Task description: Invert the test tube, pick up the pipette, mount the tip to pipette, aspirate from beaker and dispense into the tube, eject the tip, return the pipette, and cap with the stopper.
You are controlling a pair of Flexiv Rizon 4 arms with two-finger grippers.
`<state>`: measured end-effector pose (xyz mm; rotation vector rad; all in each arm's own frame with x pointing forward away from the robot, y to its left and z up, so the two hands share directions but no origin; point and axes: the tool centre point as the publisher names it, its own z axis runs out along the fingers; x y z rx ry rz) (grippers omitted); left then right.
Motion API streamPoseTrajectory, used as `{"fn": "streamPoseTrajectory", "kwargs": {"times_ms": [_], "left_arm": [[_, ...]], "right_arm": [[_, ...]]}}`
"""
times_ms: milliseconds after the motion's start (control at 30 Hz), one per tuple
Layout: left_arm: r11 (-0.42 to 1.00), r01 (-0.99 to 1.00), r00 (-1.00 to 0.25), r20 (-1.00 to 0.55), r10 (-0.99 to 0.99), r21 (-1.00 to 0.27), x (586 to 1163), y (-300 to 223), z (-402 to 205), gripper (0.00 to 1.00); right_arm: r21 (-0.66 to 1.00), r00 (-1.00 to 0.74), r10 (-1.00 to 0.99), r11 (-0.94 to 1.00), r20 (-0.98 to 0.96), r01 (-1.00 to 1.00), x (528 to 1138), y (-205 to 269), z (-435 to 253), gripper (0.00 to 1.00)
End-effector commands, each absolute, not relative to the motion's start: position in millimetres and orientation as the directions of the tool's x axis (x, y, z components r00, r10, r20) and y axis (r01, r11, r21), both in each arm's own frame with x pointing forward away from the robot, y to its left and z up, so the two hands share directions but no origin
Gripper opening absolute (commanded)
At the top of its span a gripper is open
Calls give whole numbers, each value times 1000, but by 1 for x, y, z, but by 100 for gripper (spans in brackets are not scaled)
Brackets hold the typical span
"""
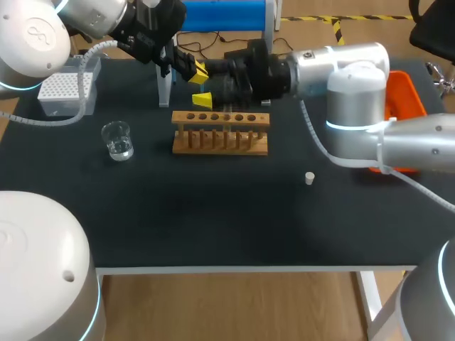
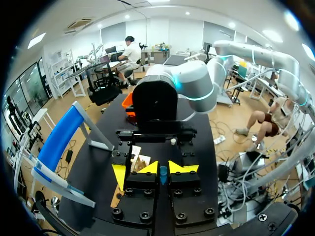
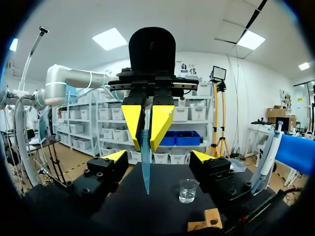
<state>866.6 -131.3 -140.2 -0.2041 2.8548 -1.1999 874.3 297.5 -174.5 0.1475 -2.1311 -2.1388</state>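
My left gripper hangs above the back of the wooden rack, shut on a thin bluish test tube. In the left wrist view the tube shows end-on between the yellow tips of that gripper. My right gripper faces the left one, open, with its fingers on either side of the tube and clear of it. In the head view the right gripper sits just behind the rack. The beaker stands left of the rack. The white stopper lies to the rack's right.
A white tip box sits at the back left. The pipette hangs on its stand behind the rack. An orange bin stands at the far right, behind my right arm.
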Motion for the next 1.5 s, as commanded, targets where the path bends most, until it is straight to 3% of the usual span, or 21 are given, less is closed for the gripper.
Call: {"fn": "streamPoseTrajectory", "kwargs": {"times_ms": [33, 233, 567, 600, 633, 1000, 1500], "left_arm": [[695, -108, -991, 18, -135, -710, 867, -131, -139, 0], [695, -108, -991, 18, -135, -710, 867, -131, -139, 0], [695, -108, -991, 18, -135, -710, 867, -131, -139, 0], [695, -108, -991, 18, -135, -710, 867, -131, -139, 58], [695, -108, -991, 18, -135, -710, 867, -131, -139, 100], [695, -108, -991, 18, -135, -710, 867, -131, -139, 100], [695, -108, -991, 18, -135, -710, 867, -131, -139, 100]], "right_arm": [[1000, -988, -155, -2, 13, 13, 875, 297, -174, 35], [1000, -988, -155, -4, 11, 11, 875, 296, -174, 0], [1000, -988, -152, -7, 12, 14, 874, 295, -175, 0], [1000, -988, -152, -8, 12, 13, 874, 295, -175, 0], [1000, -988, -152, -8, 11, 13, 874, 295, -175, 0], [1000, -988, -153, -12, 0, 1, 859, 269, -176, 0], [998, -987, -157, -36, 45, 51, 801, 160, -190, 0]]}}
